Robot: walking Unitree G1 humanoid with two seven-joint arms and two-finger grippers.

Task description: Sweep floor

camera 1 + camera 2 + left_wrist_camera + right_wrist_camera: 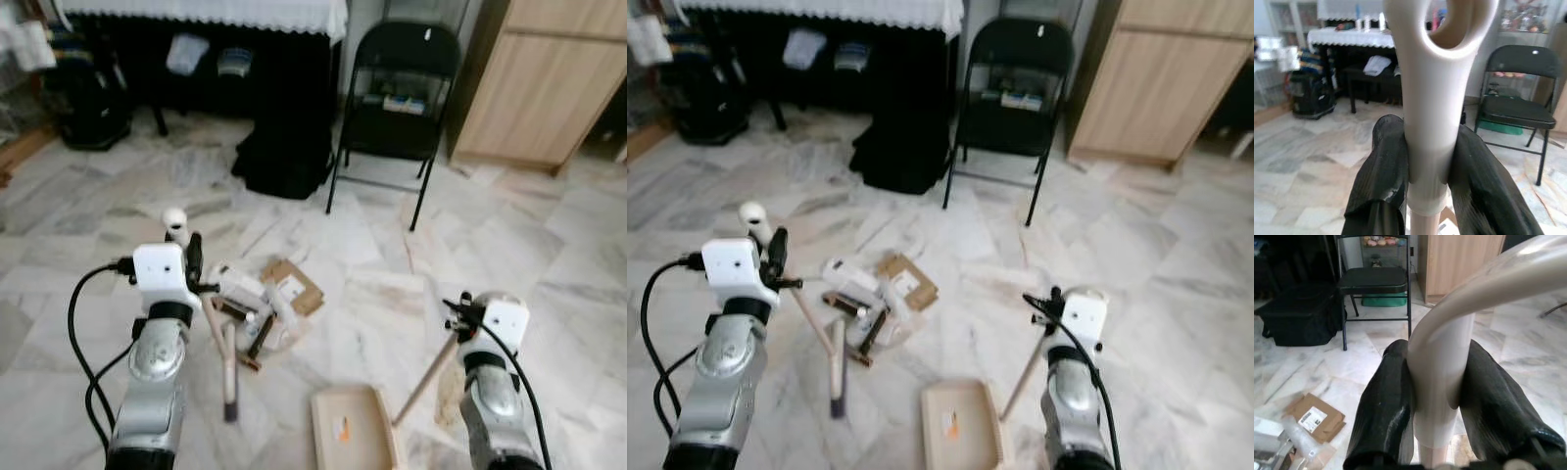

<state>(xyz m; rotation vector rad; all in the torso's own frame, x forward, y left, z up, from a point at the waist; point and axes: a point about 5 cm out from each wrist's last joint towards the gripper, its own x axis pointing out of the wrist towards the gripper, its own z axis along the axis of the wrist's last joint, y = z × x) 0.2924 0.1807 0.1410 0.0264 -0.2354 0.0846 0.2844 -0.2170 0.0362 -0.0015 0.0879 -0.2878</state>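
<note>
Nearest, at six o'clock, the dustpan (355,429) rests on the floor, right gripper (1440,406) clamping its stiff, light handle, while the left gripper (1425,186) pinches the broom (227,364) near its smooth top, litter (263,299) at twelve.

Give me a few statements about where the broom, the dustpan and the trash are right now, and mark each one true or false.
1. The left gripper is shut on the broom handle. True.
2. The dustpan is full of litter. False: the litter pile lies on the floor beyond it.
3. The right gripper is shut on the dustpan handle. True.
4. The folding chair lies tipped over. False: it stands upright.
5. The broom head rests beside the pile. True.
</note>
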